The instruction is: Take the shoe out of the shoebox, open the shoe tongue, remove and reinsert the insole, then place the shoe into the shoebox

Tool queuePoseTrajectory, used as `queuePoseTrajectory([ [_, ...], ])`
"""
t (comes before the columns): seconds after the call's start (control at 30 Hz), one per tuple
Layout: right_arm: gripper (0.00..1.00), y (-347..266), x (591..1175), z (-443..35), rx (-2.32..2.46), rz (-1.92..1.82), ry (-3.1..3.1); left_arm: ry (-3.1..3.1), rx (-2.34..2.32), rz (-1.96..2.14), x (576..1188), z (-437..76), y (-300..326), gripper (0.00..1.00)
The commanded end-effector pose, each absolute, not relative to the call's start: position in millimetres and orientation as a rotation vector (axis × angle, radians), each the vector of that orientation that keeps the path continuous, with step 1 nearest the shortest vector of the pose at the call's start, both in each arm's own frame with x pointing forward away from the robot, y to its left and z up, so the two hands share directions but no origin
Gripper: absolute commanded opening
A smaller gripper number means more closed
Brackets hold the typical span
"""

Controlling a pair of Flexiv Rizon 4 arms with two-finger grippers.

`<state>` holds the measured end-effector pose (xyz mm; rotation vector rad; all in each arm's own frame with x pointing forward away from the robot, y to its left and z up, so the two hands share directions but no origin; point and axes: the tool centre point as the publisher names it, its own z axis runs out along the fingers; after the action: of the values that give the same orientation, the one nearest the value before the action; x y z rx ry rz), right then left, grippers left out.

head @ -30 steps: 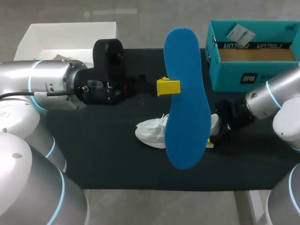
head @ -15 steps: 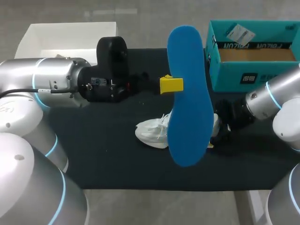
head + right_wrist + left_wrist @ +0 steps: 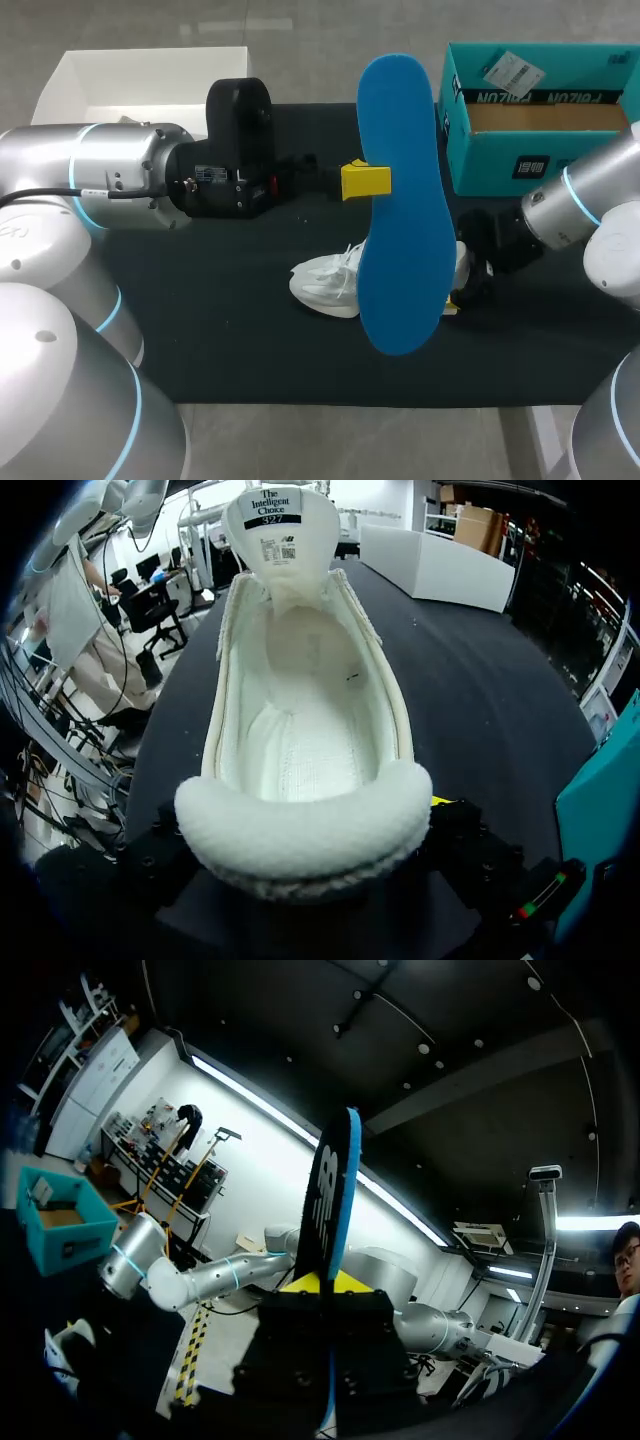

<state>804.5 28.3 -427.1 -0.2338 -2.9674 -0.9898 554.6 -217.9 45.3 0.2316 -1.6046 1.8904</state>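
Note:
My left gripper (image 3: 365, 183) is shut on the edge of the blue insole (image 3: 400, 200), holding it high above the middle of the table. In the left wrist view the insole (image 3: 335, 1190) stands edge-on between the left gripper's (image 3: 322, 1285) yellow tips. Below it the white shoe (image 3: 325, 285) lies on the black mat, partly hidden by the insole. My right gripper (image 3: 462, 280) sits at the shoe's heel. In the right wrist view the shoe (image 3: 300, 710) gapes, tongue folded forward, no insole inside. The right gripper (image 3: 300, 850) is open, its fingers wide on either side of the padded heel.
The teal shoebox (image 3: 500, 160) stands open at the back right, close to my right arm, with a paper tag inside. A white box (image 3: 70, 90) sits at the back left, behind my left arm. The black mat (image 3: 230, 340) covers the table.
My left gripper has carried the insole slightly to the right and then held still. The shoe and my right arm have hardly moved.

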Motion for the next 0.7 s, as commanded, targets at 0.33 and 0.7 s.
queuePoseTrajectory([
  [0.33,1.00,25,799,-391,-0.361,-0.437,-3.017,-1.602,0.230,1.891,556,45,-221,0.00],
  [0.7,1.00,22,792,-376,-0.398,-0.090,-2.976,-1.602,0.230,1.891,556,45,-221,0.00],
])
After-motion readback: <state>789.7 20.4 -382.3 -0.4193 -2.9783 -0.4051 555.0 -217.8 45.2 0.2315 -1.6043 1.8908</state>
